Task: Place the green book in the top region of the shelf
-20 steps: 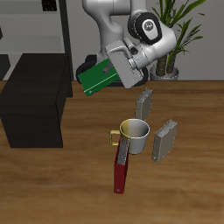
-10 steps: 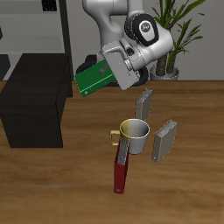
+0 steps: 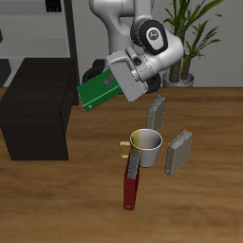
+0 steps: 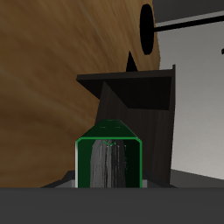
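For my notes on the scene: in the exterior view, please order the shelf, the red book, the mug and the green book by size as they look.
1. shelf
2. red book
3. green book, similar; held high, unsure
4. mug

Even, soft light falls from above across my workspace, with no glare on the wooden table (image 3: 57, 204). The mug (image 3: 146, 148) and the grey books beside it cast only faint, short shadows. The near-black shelf (image 3: 36, 104) swallows detail; its faces are almost uniformly dark. The exterior render is low-resolution and slightly jagged at edges. In my wrist view the green book (image 4: 108, 162) looks sharp, its page edges grey and streaky, and the wood grain stretches with perspective.
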Controlling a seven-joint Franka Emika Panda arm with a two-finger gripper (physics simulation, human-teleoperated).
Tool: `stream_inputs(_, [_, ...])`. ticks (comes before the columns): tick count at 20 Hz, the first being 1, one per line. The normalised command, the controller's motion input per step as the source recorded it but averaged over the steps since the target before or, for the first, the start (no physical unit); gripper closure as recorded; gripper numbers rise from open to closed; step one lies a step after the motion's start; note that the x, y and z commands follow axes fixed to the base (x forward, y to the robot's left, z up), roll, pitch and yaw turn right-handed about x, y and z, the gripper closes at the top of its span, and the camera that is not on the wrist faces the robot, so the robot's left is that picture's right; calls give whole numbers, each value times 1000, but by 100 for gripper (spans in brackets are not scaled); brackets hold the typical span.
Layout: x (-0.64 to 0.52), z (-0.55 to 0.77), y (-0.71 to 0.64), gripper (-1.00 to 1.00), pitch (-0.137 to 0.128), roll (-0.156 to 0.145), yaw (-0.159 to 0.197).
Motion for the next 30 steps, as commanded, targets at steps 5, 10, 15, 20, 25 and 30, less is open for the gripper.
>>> stream_inputs(5, [94, -71, -104, 100, 6, -20, 3])
stream_inputs(10, [100, -164, -146, 100, 18, -55, 19])
stream_inputs(15, [127, -137, -3, 100, 4, -44, 36])
stream_inputs(20, [6, -56, -79, 100, 12, -24, 11])
stream_inputs(25, [48, -77, -68, 100, 5, -30, 7])
stream_inputs(30, [34, 110, -262, 100, -7, -66, -29])
